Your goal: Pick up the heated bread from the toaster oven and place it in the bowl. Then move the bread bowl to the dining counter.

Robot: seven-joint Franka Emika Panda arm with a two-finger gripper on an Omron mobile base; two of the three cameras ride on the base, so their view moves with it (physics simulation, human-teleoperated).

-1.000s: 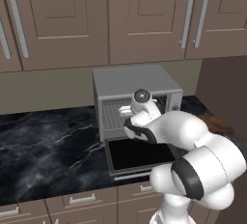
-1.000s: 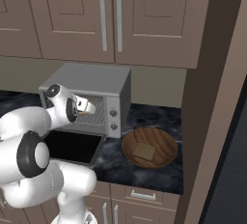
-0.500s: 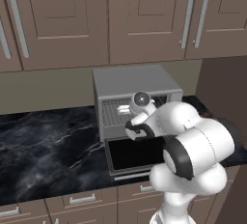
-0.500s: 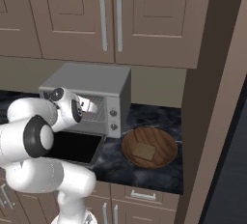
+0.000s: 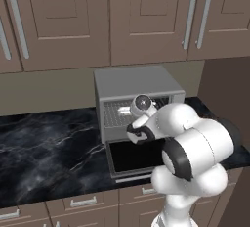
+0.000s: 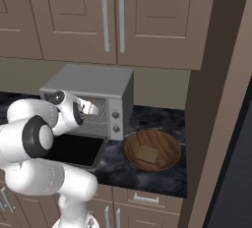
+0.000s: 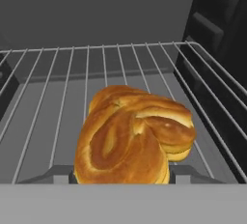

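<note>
The heated bread (image 7: pixel 132 138), a golden-orange twisted lump, lies on the wire rack (image 7: pixel 58 88) inside the toaster oven (image 5: pixel 136 81), close in front of the hand. My gripper (image 7: pixel 123 175) is open, and its dark fingertips (image 7: pixel 60 174) stand low on either side of the bread's near end. I cannot tell whether they touch it. From the right base view the hand (image 6: pixel 87 109) reaches into the toaster oven (image 6: pixel 93 82) over the dropped glass door (image 6: pixel 74 148). The dark-brown wooden bowl (image 6: pixel 167 146) sits on the counter just right of the oven and holds only its tan patch.
Black marble counter (image 5: pixel 49 147) stretches left of the oven. Upper cabinets (image 5: pixel 122 20) hang above it. A tall taupe panel (image 6: pixel 216 99) bounds the counter right of the bowl. The oven's dark right wall (image 7: pixel 217 35) runs close beside the rack.
The hand has pushed farther into the oven cavity, and the elbow has swung round in front of the open door. Oven and bowl have stayed where they were.
</note>
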